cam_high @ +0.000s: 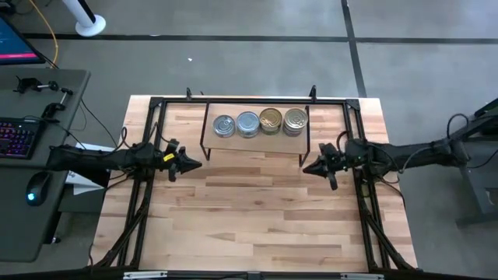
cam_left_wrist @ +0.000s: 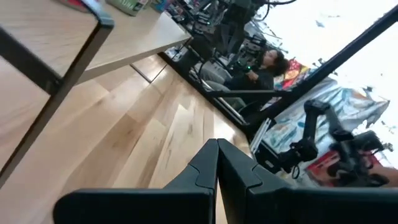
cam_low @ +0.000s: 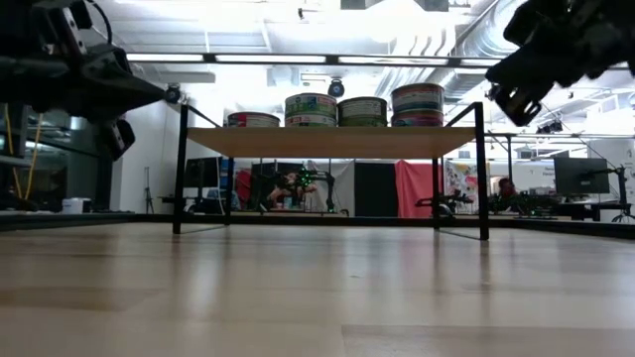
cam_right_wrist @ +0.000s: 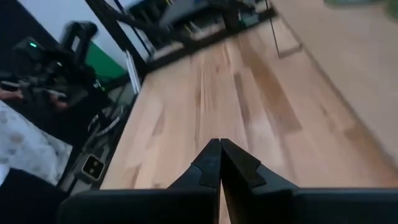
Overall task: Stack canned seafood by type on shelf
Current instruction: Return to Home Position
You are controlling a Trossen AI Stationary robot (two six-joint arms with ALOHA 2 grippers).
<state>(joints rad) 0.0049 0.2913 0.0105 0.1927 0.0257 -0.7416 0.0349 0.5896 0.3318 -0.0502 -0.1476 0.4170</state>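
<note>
1. On the shelf (cam_high: pixel 257 143): tins (cam_high: pixel 247 124) in a row, silver tops toward the left arm, gold toward the right.
2. Clenched, empty: left claw (cam_high: pixel 196 164), above the surface (cam_high: pixel 249 210) near shelf's left end.
3. Clenched, empty: right claw (cam_high: pixel 306 168), near shelf's right end.

High view: overhead, straight down, far enough for the whole table (cam_high: pixel 257 225) and the shelf (cam_high: pixel 257 144)
Low view: table height, level across the table toward the shelf and the room behind
Left wrist view: close above the left gripper (cam_left_wrist: pixel 217 146), slanting past the shelf
Right wrist view: close above the right gripper (cam_right_wrist: pixel 220 144), along the table
Shared: table surface in all four
</note>
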